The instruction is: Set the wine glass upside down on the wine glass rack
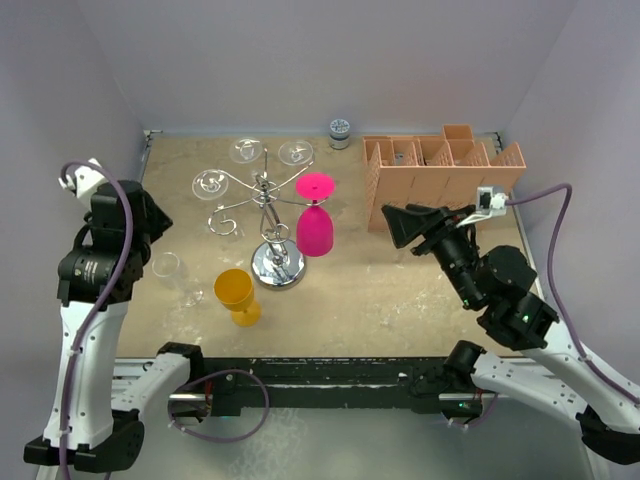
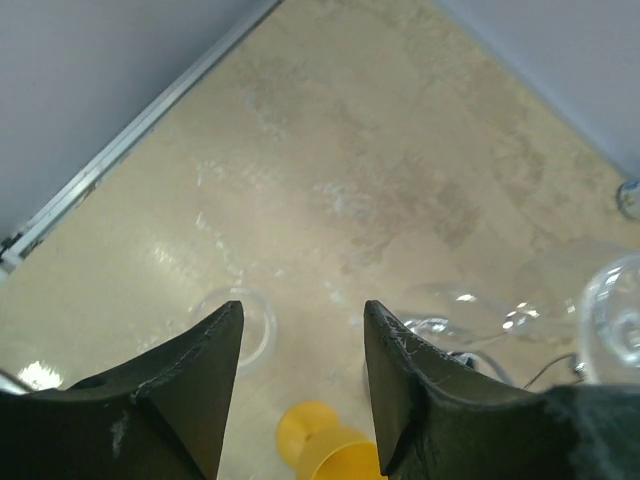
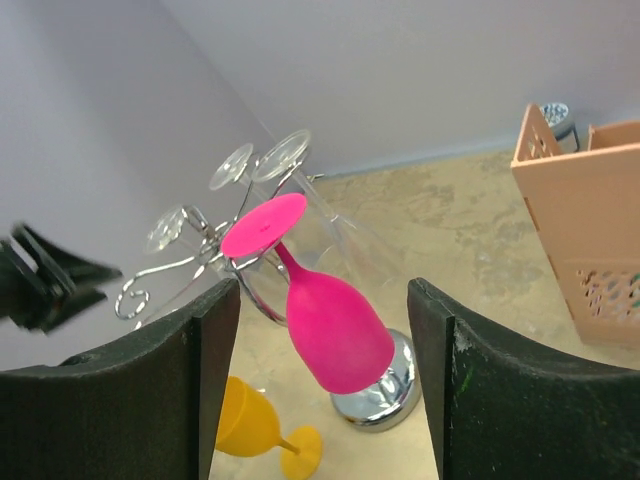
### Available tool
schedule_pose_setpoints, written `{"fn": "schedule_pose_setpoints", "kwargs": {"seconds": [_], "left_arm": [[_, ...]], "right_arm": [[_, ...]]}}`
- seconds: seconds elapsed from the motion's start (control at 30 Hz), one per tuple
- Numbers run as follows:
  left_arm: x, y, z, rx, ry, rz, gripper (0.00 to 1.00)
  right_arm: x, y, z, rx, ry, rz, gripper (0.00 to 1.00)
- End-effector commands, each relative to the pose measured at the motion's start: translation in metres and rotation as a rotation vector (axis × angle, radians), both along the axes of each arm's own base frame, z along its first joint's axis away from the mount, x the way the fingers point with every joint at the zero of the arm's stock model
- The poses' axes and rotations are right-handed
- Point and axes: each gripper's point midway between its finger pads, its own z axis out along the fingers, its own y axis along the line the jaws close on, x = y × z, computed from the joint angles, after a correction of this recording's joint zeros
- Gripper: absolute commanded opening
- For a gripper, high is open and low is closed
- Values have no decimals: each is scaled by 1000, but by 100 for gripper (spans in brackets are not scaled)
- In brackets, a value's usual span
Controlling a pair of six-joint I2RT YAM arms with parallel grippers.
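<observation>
Table (image 1: 400, 290) carries the wine glass rack (image 1: 266, 200) at centre. Hazard: a knock to the rack from either arm would likely shake off the pink wine glass (image 1: 314, 230), which hangs upside down from a scroll arm, opaque, matte, foot uppermost. Right fingers (image 3: 200, 360) stand wide, empty, short of it; left fingers (image 2: 205, 370) wide, empty.

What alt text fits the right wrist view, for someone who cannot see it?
A bright pink wine glass hangs upside down from the shiny silver wire rack, framed between the open black fingers of the right end effector. Clear glasses hang behind it, a yellow goblet is on the tan table below, and an orange-pink slotted box stands at right.
</observation>
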Motion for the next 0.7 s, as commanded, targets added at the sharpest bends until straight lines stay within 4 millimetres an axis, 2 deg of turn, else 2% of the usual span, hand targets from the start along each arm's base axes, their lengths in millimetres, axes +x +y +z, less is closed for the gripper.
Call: {"fn": "schedule_pose_setpoints", "kwargs": {"seconds": [0.0, 0.07, 0.13, 0.2, 0.33, 0.47, 0.53, 0.6, 0.67], "left_arm": [[-25, -3, -50, -42, 137, 4, 45], [-32, -6, -61, -74, 137, 6, 41], [-31, -13, -65, -104, 106, -24, 41], [-27, -17, -70, -111, 91, -48, 40], [-22, -13, -85, -78, 125, -37, 39], [-20, -11, -99, -60, 190, -24, 38], [-16, -16, -104, -72, 196, -50, 38], [-12, -21, -113, -90, 202, -71, 38], [-13, -18, -122, -88, 230, -41, 38]], "right_arm": [[2, -22, 15, 168, 102, -105, 69], [-2, -18, 17, 162, 94, -72, 68], [-4, -14, 22, 122, 65, -41, 68], [-3, -13, 16, 82, 75, -43, 68], [-1, -12, -10, 19, 97, -52, 68], [-2, -10, -10, 56, 113, -42, 69], [-1, -10, -7, 63, 99, -48, 69], [4, -10, -15, 42, 101, -67, 69], [8, -12, -14, 36, 97, -94, 68]]}}
